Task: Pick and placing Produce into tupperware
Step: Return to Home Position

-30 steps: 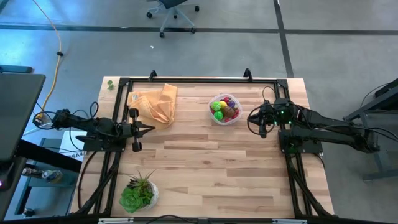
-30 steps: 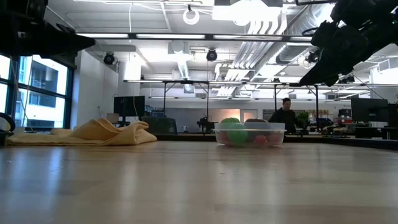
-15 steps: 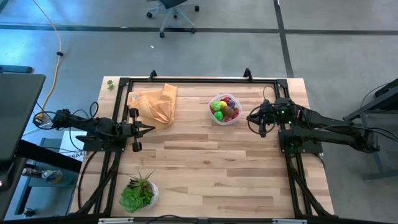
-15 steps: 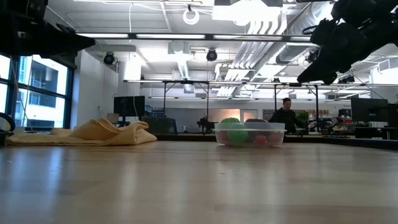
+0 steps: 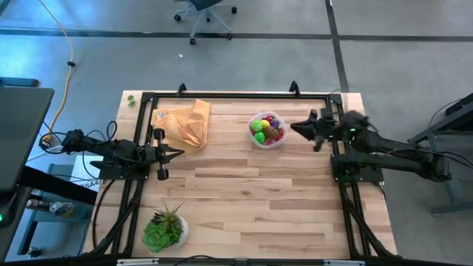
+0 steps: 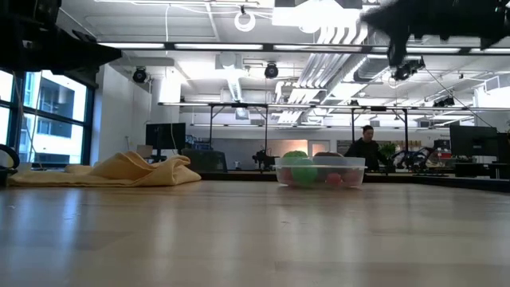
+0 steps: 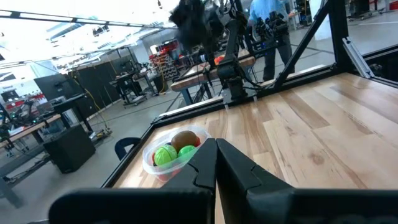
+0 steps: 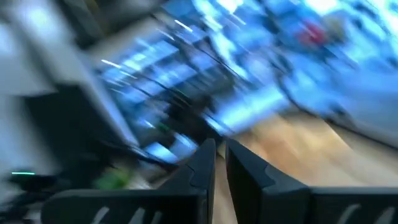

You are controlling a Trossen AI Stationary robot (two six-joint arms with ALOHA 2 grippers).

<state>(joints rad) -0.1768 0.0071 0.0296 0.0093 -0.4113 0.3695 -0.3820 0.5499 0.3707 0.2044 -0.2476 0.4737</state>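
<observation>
Clipping the tub (image 5: 267, 147) is the main risk I see. The right gripper (image 5: 297, 128) hangs just to the right of the tub and above its rim, its fingers drawn nearly together and holding nothing. A low swing home from there could catch the wall and shove or tip it. The produce (image 5: 266, 129) all lies inside the tub, piled to about the rim, with green, yellow, red, purple and brown pieces showing. A knock would probably roll the top pieces out onto the table (image 5: 259, 199), and the tub looks light enough to slide on the smooth wood. A lift up and away from the tub, rather than across it, seems the safe line. The left gripper (image 5: 179, 152) waits well to the left of the tub, its fingers pressed together and empty, pointing toward it; as it sits it poses no threat. A tan cloth (image 5: 183, 123) lies crumpled to the left of the tub, between it and the left arm. A potted plant (image 5: 164, 230) stands well apart from the tub, left of it and toward the front. Neither is on the right arm's side of the tub, so nothing stands in the way of its way home. Far behind the tub, beyond the table, a person (image 6: 366, 149) stands in the room, too distant to matter.
</observation>
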